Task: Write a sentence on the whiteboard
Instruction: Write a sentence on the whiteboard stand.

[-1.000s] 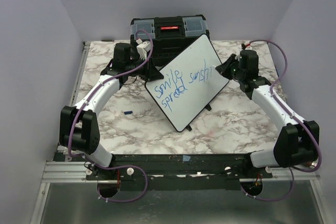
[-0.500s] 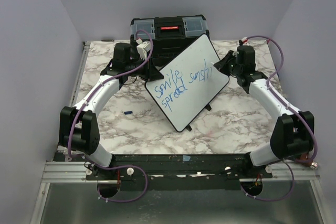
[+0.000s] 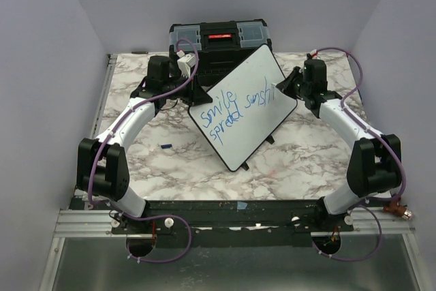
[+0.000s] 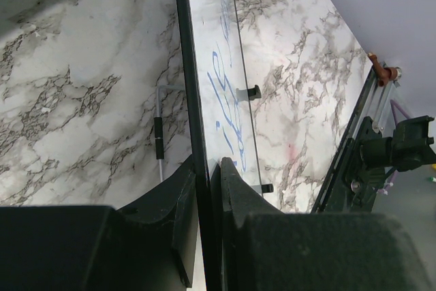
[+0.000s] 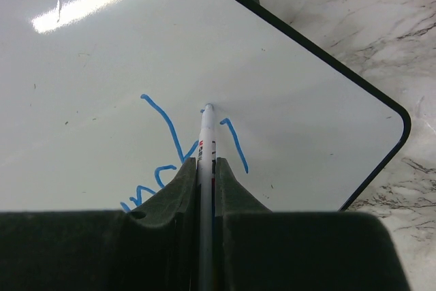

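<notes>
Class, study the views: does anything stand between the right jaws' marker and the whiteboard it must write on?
Nothing visible does. The right gripper holds a white marker pen whose tip appears to meet the glossy white rectangular whiteboard directly, beside the blue handwritten sentence.

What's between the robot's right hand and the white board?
A white marker, pinched in the right gripper, its tip reaching the whiteboard. The right wrist view shows it.

— Anything legible?
— Mid-frame on the whiteboard point(image 3: 262, 73), the sentence point(image 3: 231, 114) in blue: "Smile sunsh" above, "spread" below.
— Print on the marker point(image 5: 206, 142)?
— Red and black, too small to read.
</notes>
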